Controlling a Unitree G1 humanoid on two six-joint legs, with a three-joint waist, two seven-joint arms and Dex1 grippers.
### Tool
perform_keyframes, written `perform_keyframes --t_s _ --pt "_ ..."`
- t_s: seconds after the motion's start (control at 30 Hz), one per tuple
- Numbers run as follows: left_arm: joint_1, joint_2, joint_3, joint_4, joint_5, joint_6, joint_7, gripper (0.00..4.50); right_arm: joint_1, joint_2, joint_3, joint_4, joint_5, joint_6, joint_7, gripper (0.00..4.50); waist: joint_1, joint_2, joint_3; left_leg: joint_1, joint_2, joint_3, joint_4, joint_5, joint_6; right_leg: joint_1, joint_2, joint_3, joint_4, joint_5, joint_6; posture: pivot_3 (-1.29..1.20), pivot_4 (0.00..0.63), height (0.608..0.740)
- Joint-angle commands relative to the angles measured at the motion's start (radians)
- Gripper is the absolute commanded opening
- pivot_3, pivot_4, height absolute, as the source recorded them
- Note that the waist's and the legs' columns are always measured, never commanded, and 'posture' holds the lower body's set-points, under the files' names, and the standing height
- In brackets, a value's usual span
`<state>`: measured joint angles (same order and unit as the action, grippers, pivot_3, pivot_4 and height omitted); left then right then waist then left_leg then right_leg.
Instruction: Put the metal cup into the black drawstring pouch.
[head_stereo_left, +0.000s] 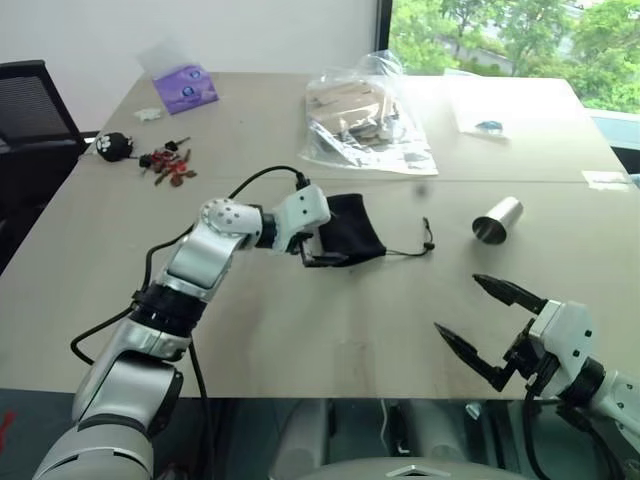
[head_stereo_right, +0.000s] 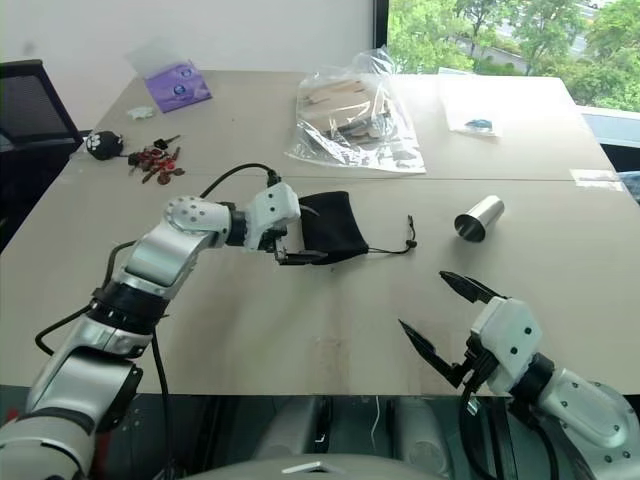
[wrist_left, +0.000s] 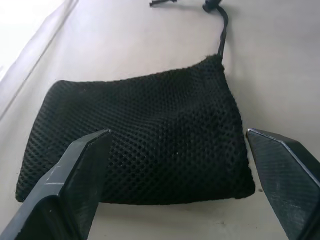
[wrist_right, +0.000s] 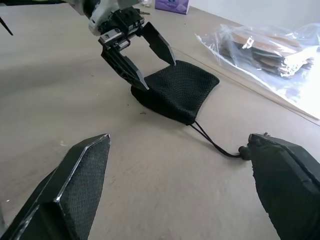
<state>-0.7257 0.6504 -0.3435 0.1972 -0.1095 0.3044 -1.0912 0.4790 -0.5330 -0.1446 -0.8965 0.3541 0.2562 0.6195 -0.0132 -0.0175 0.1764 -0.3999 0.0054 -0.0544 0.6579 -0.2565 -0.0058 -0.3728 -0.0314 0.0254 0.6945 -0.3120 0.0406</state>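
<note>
The black drawstring pouch lies flat on the table's middle, its cord and knot trailing to the right. My left gripper is open at the pouch's left end, one finger on each side of it just above the table; in the left wrist view the mesh fabric lies between the fingers. The metal cup lies on its side to the right of the pouch, apart from both grippers. My right gripper hangs open and empty near the table's front edge, below the cup.
A clear plastic bag of wooden pieces sits behind the pouch. At the far left are a purple tissue packet, a black plush toy and red keys. A black chair stands beside the table's left edge.
</note>
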Motion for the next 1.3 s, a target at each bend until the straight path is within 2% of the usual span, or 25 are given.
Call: perform_keyframes --t_s 0.03,0.37,0.4,0.43,0.5,0.53,0.57,0.6,0.7,0.8,1.03,1.17,1.3 --pt "-0.036 -0.022 -0.009 0.023 0.027 -0.060 -0.042 4.46 -0.008 0.009 0.016 -0.026 -0.017 -0.027 -0.019 4.50 0.000 0.000 0.000 0.000 0.000 0.000 0.000 0.000 0.000 0.000 0.000 0.000 0.000 0.000 0.000 0.00 0.150 0.740" --pt "-0.047 -0.074 -0.018 0.063 0.132 -0.090 -0.006 4.46 -0.024 0.011 0.057 -0.008 -0.053 -0.035 -0.032 4.50 -0.001 0.000 0.000 0.000 0.000 0.000 0.000 0.000 0.000 0.000 0.000 0.000 0.001 0.000 0.000 0.00 0.150 0.740" --pt "-0.044 -0.079 -0.013 0.060 0.133 -0.079 -0.004 3.96 -0.025 0.012 0.060 -0.003 -0.056 -0.037 -0.032 4.50 -0.001 0.000 0.000 0.000 0.000 0.000 0.001 0.000 0.000 0.000 0.000 0.000 0.001 0.000 0.000 0.00 0.150 0.740" --pt "-0.041 -0.084 -0.008 0.057 0.133 -0.064 -0.001 3.70 -0.026 0.013 0.063 0.001 -0.058 -0.039 -0.032 4.50 -0.001 0.000 0.000 0.000 0.000 0.000 0.001 0.000 0.000 0.000 0.000 0.000 0.001 0.000 0.000 0.00 0.150 0.740" --pt "-0.035 -0.087 -0.002 0.049 0.129 -0.044 -0.006 2.64 -0.024 0.013 0.070 0.007 -0.063 -0.044 -0.033 4.50 -0.001 0.000 0.000 0.000 0.000 -0.001 0.001 0.000 0.000 0.000 0.000 0.000 0.001 0.000 0.000 0.00 0.150 0.740" --pt "-0.031 -0.088 0.004 0.041 0.123 -0.027 -0.008 2.37 -0.023 0.013 0.071 0.008 -0.064 -0.045 -0.033 4.50 -0.001 0.000 0.000 0.000 0.000 -0.001 0.001 0.000 0.000 0.000 0.000 0.000 0.001 0.000 0.000 0.00 0.150 0.740" --pt "-0.027 -0.090 0.012 0.030 0.114 -0.002 -0.008 1.68 -0.022 0.012 0.071 0.010 -0.063 -0.044 -0.034 4.50 -0.001 0.000 0.000 0.000 0.000 -0.001 0.001 0.000 0.000 0.000 0.000 0.000 0.001 0.000 0.000 0.00 0.150 0.740" --pt "-0.025 -0.092 0.020 0.020 0.105 0.025 -0.007 1.51 -0.023 0.011 0.070 0.012 -0.063 -0.041 -0.035 4.50 -0.001 0.000 0.000 0.000 0.000 -0.001 0.001 0.000 0.000 0.000 0.000 0.000 0.001 0.000 0.000 0.00 0.150 0.740" --pt "-0.027 -0.099 0.054 -0.010 0.057 0.158 -0.011 0.15 -0.029 0.010 0.067 0.018 -0.058 -0.010 -0.047 4.50 -0.001 0.000 0.000 0.000 0.000 -0.001 0.001 0.000 0.000 0.000 0.000 0.000 0.001 0.000 0.000 0.00 0.150 0.740" --pt "-0.046 -0.107 0.107 -0.032 -0.008 0.334 -0.002 0.07 -0.045 0.009 0.066 0.017 -0.052 0.009 -0.056 4.50 -0.001 0.000 0.000 0.000 0.000 -0.001 0.001 0.000 0.000 0.000 0.000 0.000 0.001 0.000 0.000 0.00 0.150 0.740" --pt "-0.056 -0.074 0.217 -0.040 -0.110 0.596 0.039 0.07 -0.101 0.014 0.045 0.013 -0.037 0.055 -0.090 4.50 -0.003 0.000 0.000 0.000 0.000 -0.001 0.002 0.000 0.000 0.000 0.000 -0.001 0.002 0.000 0.000 0.00 0.150 0.740" --pt "-0.060 -0.075 0.319 -0.044 -0.225 0.821 0.066 0.07 -0.139 0.000 0.026 0.025 -0.031 0.092 -0.098 4.50 -0.002 0.000 0.000 0.000 0.000 -0.002 0.002 0.000 0.000 0.000 0.000 -0.001 0.002 0.000 0.000 0.00 0.150 0.740" --pt "-0.062 -0.083 0.380 -0.052 -0.296 0.949 0.112 0.07 -0.163 -0.005 0.010 0.033 -0.049 0.125 -0.125 4.50 -0.001 0.000 0.000 0.000 0.000 -0.002 0.003 0.000 0.000 0.000 0.000 -0.001 0.002 0.000 0.000 0.00 0.150 0.740"
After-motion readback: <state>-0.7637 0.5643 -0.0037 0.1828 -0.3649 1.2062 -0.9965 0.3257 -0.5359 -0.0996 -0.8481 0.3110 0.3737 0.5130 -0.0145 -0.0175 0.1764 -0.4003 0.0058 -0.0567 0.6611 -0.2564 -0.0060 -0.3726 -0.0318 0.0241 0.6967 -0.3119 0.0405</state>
